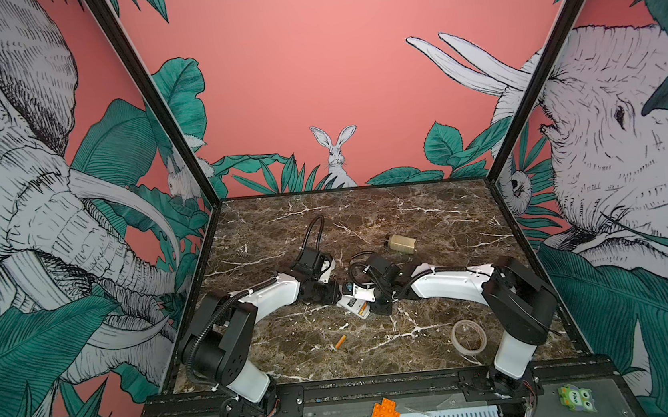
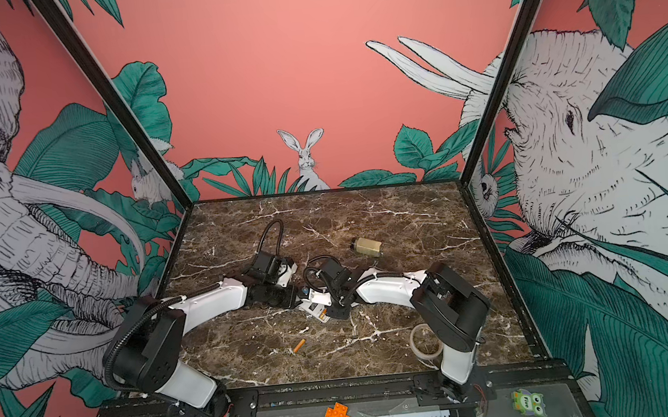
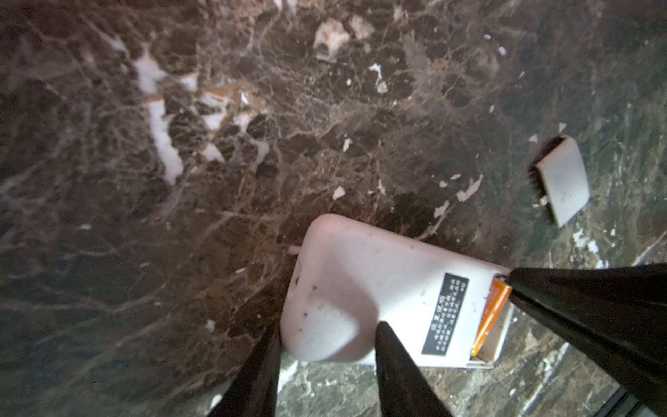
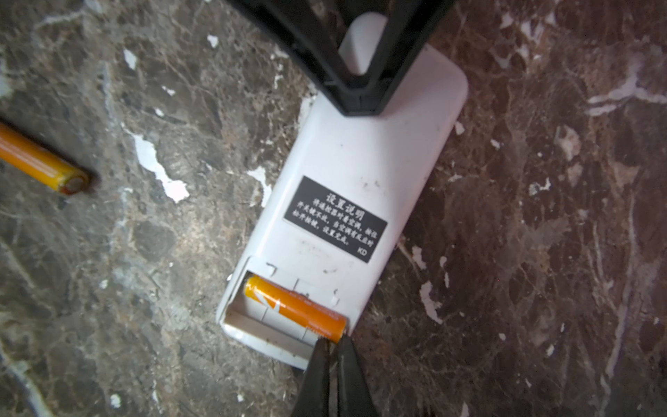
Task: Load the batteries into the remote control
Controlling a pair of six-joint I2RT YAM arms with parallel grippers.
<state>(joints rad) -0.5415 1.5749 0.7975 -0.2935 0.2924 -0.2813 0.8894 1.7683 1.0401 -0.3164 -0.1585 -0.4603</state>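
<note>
Front ledge, nearest the camera: a flat orange studded plastic brick point(image 1: 385, 412) and a green owl-faced card tag point(image 1: 575, 400), both off the work surface.

On the dark brown, white-veined marble tabletop point(image 1: 429, 217), a ring of clear adhesive tape point(image 1: 468, 336) lies near the front right. A thin orange cylindrical loose battery point(image 1: 340, 341) lies on its side near the front centre, well apart from both arms. A beige rectangular block point(image 1: 401, 244) lies farther back.

At mid-table the small white oblong plastic remote control point(image 4: 364, 173) lies face down, black label uppermost, battery bay uncovered. An orange seated battery point(image 4: 294, 307) lies across the bay in the slot next to the label. A white rounded plastic bay cover point(image 3: 563, 178) lies on the marble, apart from the remote control.

Left gripper point(image 3: 327, 325): jaws part-way apart, set astride the raised hump at the end of the remote control opposite the bay. Its fingers point(image 3: 260, 364) touch the casing, and it grips the remote control there.

Right gripper point(image 4: 334, 343): jaws closed tip to tip, nothing between them. The tips touch one end of the seated battery at the bay's side wall.
</note>
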